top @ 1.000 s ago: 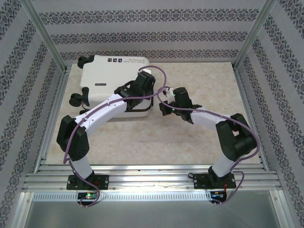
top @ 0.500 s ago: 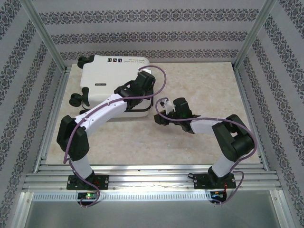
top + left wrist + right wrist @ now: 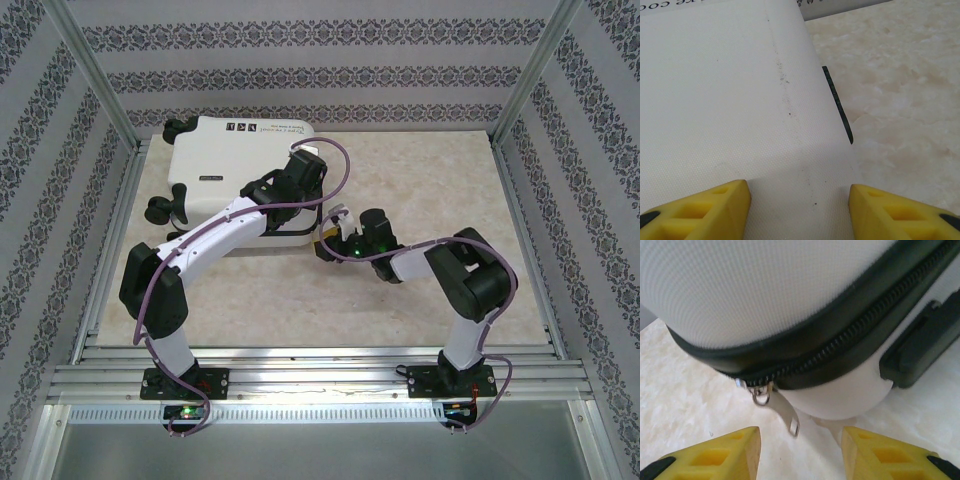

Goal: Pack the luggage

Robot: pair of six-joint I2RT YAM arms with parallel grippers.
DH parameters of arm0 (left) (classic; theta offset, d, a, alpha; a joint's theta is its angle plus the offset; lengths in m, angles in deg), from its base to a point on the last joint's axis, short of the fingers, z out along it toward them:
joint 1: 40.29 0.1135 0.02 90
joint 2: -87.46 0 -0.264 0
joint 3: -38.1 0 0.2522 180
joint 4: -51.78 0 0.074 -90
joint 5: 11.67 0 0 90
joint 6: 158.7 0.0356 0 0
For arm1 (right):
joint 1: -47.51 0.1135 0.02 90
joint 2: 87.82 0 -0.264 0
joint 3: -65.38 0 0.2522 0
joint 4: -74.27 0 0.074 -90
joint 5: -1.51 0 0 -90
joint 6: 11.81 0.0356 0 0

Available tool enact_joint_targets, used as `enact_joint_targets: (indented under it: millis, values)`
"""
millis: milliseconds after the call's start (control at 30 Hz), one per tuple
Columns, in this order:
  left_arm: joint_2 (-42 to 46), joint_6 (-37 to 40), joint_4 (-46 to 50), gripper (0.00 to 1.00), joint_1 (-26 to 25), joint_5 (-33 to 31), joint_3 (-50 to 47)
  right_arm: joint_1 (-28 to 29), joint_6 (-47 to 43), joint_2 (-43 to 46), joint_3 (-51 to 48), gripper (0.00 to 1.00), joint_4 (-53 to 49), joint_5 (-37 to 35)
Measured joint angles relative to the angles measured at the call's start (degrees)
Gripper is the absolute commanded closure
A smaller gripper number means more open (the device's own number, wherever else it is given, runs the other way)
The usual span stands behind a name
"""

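Observation:
The luggage [image 3: 225,165], a small white hard-shell suitcase with black wheels, lies closed flat at the table's back left. My left gripper [image 3: 300,175] rests over its lid near the right corner; the yellow fingers [image 3: 705,207] stand open with white shell [image 3: 730,100] between them. My right gripper [image 3: 335,238] is low at the suitcase's near right corner, open. Its wrist view faces the black zipper band [image 3: 830,345], with the metal zipper pull [image 3: 782,412] hanging just beyond the yellow fingertips [image 3: 715,455]. A black side handle [image 3: 922,347] shows at right.
The beige marble-pattern tabletop [image 3: 430,190] stretches free to the right of the suitcase. Aluminium frame posts [image 3: 90,75] and patterned walls enclose the cell. The suitcase's caster wheels [image 3: 160,208] stick out at its left side.
The right arm has folded and its gripper has slid left and slightly down toward the suitcase's near right corner. The left arm and the luggage have stayed put.

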Motion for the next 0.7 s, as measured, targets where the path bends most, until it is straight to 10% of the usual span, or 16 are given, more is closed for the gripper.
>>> enact_joint_targets:
  millis: [233,500,700]
  values:
    - [-0.02,-0.02,0.46,0.45,0.0,0.04,0.33,0.61,-0.02,-0.92,1.53,0.56,1.7,1.03]
    - [-0.02,-0.68,2.49,0.45,0.0,-0.46,0.9,0.9,0.0,-2.4,2.69,0.93,1.68,2.34]
    - [-0.02,-0.9,2.58,0.45,0.0,-0.55,0.92,1.6,0.44,-2.34,2.69,1.0,2.01,2.84]
